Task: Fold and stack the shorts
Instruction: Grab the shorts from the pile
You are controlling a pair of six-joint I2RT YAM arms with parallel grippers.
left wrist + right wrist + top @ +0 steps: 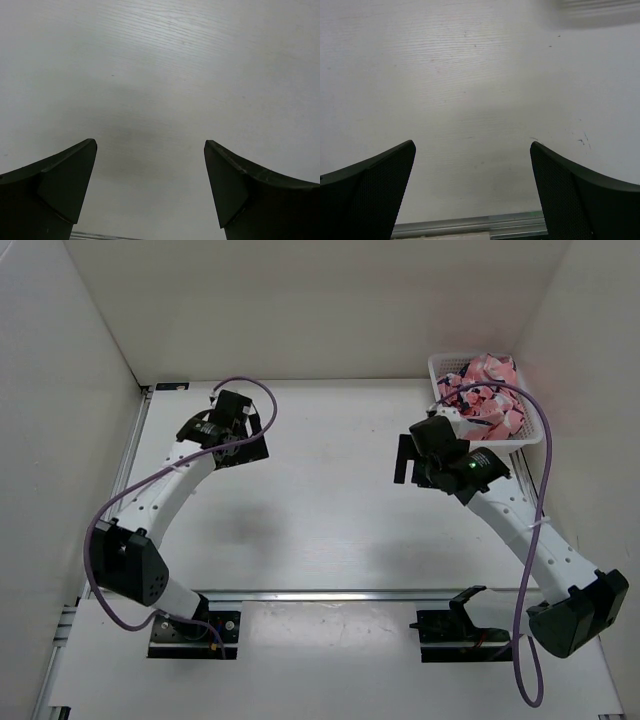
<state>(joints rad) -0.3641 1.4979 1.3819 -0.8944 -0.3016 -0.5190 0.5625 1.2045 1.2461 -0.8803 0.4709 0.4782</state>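
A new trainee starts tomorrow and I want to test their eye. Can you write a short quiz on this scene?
1. True or false: the shorts lie outside the basket.
2. Fill in: the left gripper and the right gripper both stand ___, holding nothing.
3. Which arm is nearer the basket? A) left B) right C) both equally near

Key: 1 false, they are heaped inside it; 2 open; 3 B.

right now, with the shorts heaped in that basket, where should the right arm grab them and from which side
Probably pinch a raised fold at the top of the shorts, coming straight down from above. They lie crumpled in a heap inside the basket, so no flat edge or waistband is on offer, and the basket walls block any sideways approach. The right gripper is open and the nearer one.
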